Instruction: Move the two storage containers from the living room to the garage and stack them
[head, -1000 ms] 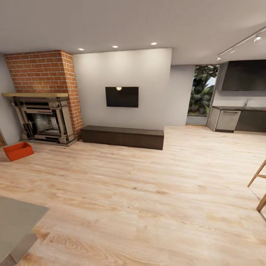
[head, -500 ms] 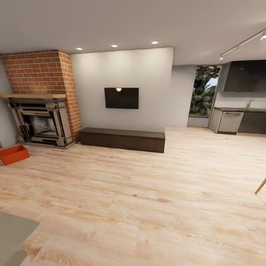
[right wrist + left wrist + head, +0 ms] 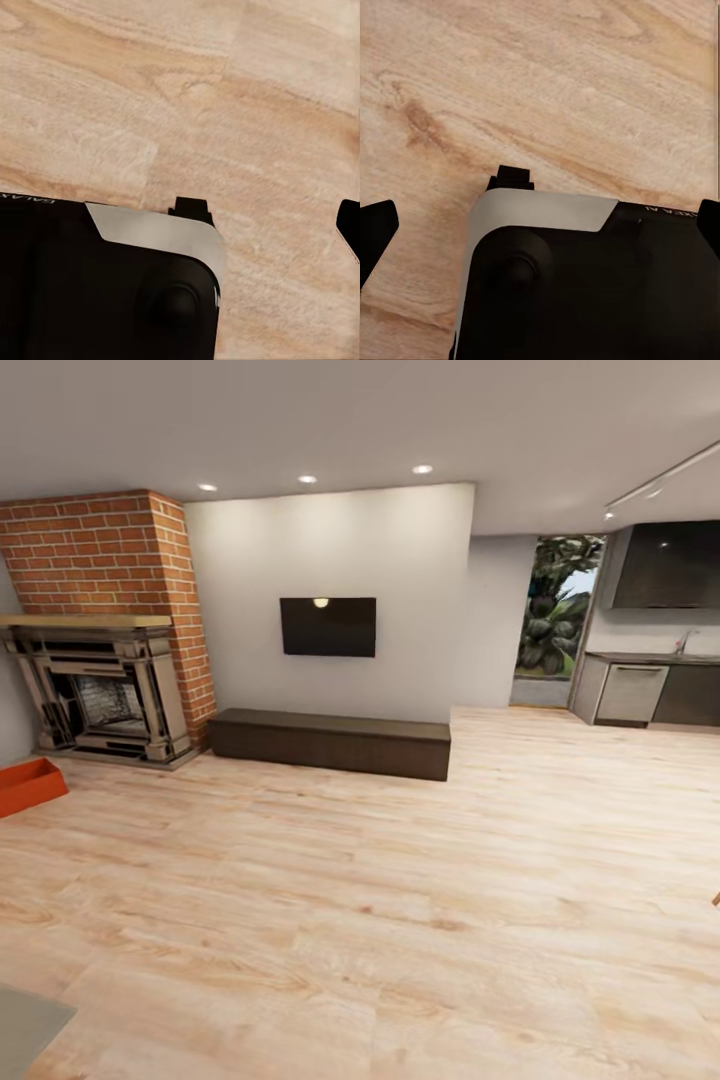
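- Head view: one orange-red storage container [image 3: 28, 784] is sitting on the light wood-plank floor [image 3: 400, 900] at the far left, cut off by the frame edge, just before the brick fireplace [image 3: 100, 685]; its contents cannot be made out.
- Left wrist view: the left end effector [image 3: 540, 225] is hanging over planks, fingers spread wide, gripping nothing.
- Right wrist view: one dark fingertip [image 3: 349, 225] of the right end effector is showing; its state cannot be told.

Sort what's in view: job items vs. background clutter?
Job:
- one orange-red storage container, on the wood-plank floor by the fireplace, cut off by the picture's left edge
- the living room itself

Just there:
- brick fireplace
- wall TV
- low dark bench
- kitchen units
- grey surface corner
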Robot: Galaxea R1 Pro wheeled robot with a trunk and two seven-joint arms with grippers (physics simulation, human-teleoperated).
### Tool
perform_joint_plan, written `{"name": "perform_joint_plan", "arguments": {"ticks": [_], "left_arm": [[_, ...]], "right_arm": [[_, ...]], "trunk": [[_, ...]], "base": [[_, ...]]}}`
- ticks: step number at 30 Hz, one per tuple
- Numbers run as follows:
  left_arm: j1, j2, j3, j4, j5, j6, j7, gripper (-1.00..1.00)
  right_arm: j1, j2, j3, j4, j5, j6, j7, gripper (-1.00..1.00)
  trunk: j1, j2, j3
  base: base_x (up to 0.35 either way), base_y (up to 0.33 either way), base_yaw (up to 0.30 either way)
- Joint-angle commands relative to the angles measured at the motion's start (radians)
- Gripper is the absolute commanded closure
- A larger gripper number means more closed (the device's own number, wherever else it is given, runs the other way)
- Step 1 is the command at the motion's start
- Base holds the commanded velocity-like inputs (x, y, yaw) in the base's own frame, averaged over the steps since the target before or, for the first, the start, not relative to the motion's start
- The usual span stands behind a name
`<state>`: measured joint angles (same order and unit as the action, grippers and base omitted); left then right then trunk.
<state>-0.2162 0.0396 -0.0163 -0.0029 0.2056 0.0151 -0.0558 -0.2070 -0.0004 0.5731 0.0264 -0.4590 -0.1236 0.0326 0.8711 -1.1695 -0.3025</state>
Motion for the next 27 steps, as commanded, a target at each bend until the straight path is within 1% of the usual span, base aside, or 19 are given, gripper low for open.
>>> {"name": "perform_joint_plan", "arguments": {"ticks": [1,17,27], "left_arm": [[-0.001,0.0,-0.002,0.0,0.009,0.002,-0.004,-1.0],[0.0,0.0,-0.002,0.0,0.009,0.002,-0.004,-1.0],[-0.001,0.0,-0.002,0.0,0.009,0.002,-0.004,-1.0]], "right_arm": [[-0.001,0.0,0.008,0.003,-0.01,-0.005,0.003,-1.0],[-0.001,0.002,0.007,0.003,-0.016,-0.005,-0.001,-1.0],[-0.001,0.003,0.007,0.003,-0.018,-0.005,-0.005,-1.0]], "trunk": [[0.001,-0.001,-0.001],[0.001,-0.001,-0.001],[0.001,-0.001,0.009]], "base": [[0.321,0.0,0.0],[0.321,0.0,0.003],[0.321,0.0,0.134]]}}
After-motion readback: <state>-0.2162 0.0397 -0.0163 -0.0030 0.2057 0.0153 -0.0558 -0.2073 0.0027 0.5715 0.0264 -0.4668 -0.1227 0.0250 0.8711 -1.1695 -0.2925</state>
